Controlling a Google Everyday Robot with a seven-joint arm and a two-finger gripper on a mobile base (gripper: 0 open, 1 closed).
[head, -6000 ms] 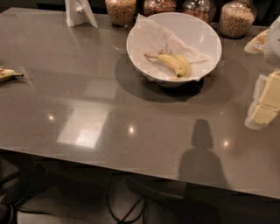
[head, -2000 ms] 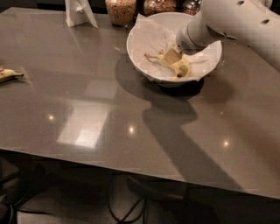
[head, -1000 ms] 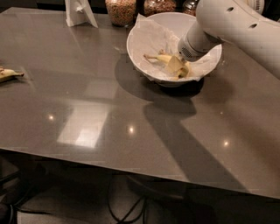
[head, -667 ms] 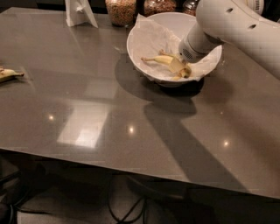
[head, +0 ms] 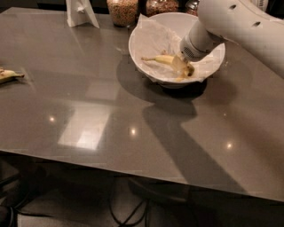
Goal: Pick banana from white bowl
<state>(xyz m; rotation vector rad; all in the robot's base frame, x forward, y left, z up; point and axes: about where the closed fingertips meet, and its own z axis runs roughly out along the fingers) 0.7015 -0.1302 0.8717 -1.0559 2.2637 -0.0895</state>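
The small curved yellow banana [head: 163, 59] lies on crumpled white paper [head: 151, 40] inside the wide glossy white bowl [head: 173, 16], just right of centre at the back of the grey table [head: 111, 133]. The white arm's gripper [head: 182, 65] is down at the banana's right end; whether it is clamped cannot be told.

The gripper [head: 183, 66], down in the bowl [head: 173, 17], covers the right end of the banana [head: 162, 59]. The arm [head: 239, 22] runs off the top and right edges. Jars [head: 123, 9] and a white stand [head: 81, 12] are cropped at the top. A banana piece [head: 8, 75] is cut by the left edge.
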